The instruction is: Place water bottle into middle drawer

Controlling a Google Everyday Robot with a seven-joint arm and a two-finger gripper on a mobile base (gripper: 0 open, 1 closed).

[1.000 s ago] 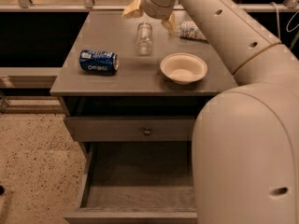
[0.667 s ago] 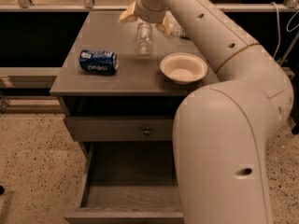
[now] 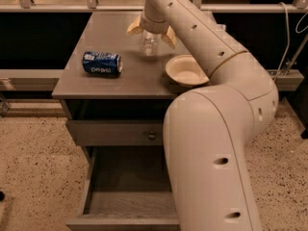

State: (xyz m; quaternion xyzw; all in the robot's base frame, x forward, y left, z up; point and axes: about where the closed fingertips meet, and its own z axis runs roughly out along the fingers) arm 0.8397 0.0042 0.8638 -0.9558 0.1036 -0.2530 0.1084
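The water bottle is small and clear and lies on the grey cabinet top, toward the back middle. My gripper is right over it, open, with one tan finger on its left and the other on its right; the bottle's upper part is hidden under the wrist. The middle drawer is pulled open at the bottom of the cabinet, with a bare grey plank floor. My arm covers its right part.
A blue soda can lies on its side at the left of the cabinet top. A white bowl sits at the right front. The shallower drawer with a round metal knob is closed. Speckled floor surrounds the cabinet.
The arm has swung left and the gripper has come down to straddle the bottle. The bottle, can and bowl have not moved.
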